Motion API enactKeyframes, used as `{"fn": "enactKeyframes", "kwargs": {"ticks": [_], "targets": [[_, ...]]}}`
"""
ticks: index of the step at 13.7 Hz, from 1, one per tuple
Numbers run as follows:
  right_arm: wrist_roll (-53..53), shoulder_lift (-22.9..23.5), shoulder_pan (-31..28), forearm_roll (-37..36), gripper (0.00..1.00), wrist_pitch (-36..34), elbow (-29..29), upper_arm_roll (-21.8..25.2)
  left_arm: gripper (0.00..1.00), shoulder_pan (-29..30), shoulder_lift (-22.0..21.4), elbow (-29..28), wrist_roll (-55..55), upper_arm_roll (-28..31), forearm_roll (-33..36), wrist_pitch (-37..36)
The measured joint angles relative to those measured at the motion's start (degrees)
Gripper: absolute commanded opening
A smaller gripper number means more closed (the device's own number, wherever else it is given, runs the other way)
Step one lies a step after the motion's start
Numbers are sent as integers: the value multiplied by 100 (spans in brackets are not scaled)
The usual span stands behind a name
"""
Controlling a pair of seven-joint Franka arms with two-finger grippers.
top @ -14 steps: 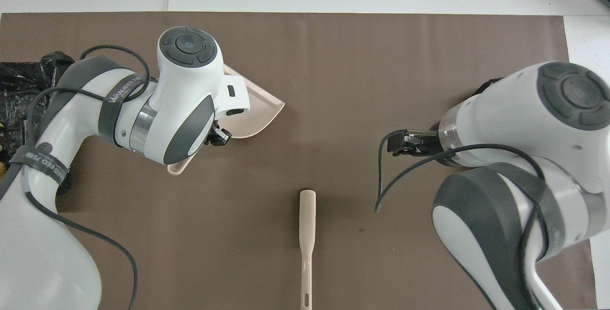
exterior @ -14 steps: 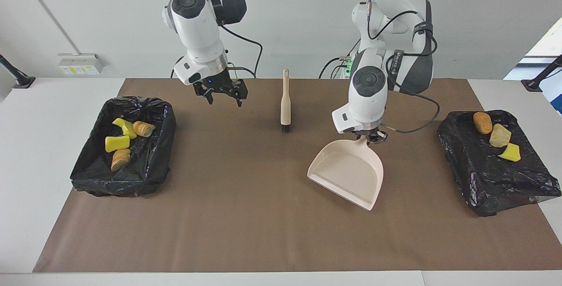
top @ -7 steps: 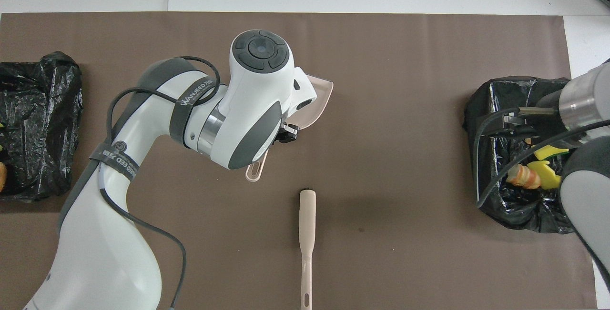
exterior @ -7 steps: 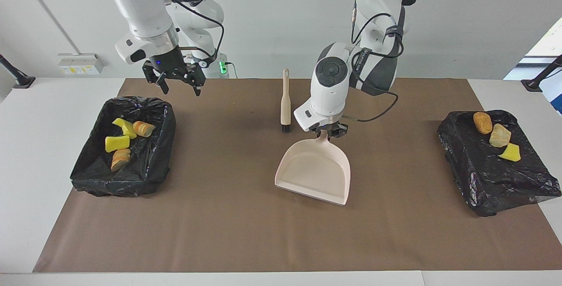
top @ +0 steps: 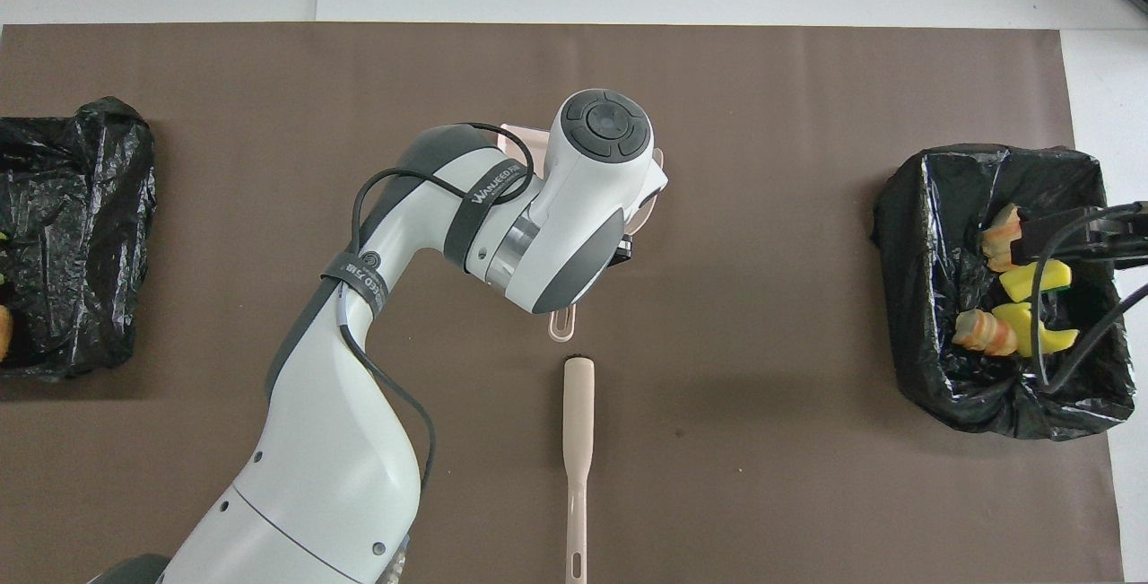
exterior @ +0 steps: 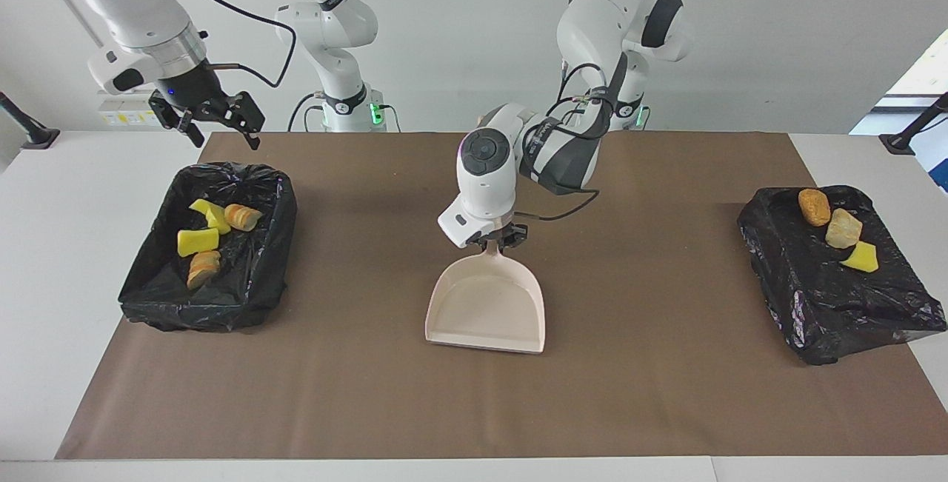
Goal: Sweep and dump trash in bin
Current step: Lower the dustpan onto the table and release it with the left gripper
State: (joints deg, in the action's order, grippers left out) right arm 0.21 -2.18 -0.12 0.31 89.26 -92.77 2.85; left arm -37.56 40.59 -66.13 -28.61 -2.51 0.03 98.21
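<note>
Four trash lumps [exterior: 209, 234] sit in bin [exterior: 255, 297]; my right end effector [exterior: 216, 121] released above it. Left end effector [exterior: 503, 239] grasps dustpan [exterior: 485, 312] mid-tabletop. Three lumps [exterior: 837, 229] await on bag [exterior: 829, 297]; next needs brush [top: 578, 414].

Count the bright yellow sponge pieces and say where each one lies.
3: two in the open bin at the right arm's end, one on the black-bagged heap at the left arm's end. Others may be hidden.

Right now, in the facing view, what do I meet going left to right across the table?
Right gripper → bin holding trash → dustpan held by left gripper → black bag with three lumps.
</note>
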Motion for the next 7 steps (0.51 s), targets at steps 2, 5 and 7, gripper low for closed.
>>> {"fn": "enactKeyframes", "kwargs": {"ticks": [2, 5, 7], "targets": [[20, 0, -14, -3, 100, 0, 1, -156, 0, -58, 21, 29, -113, -2, -4, 122], [20, -8, 64, -3, 100, 0, 2, 5, 51, -123, 22, -69, -193, 0, -7, 228], [21, -10, 144, -1, 100, 0, 4, 118, 82, -116, 21, -102, -203, 45, -8, 234]]}}
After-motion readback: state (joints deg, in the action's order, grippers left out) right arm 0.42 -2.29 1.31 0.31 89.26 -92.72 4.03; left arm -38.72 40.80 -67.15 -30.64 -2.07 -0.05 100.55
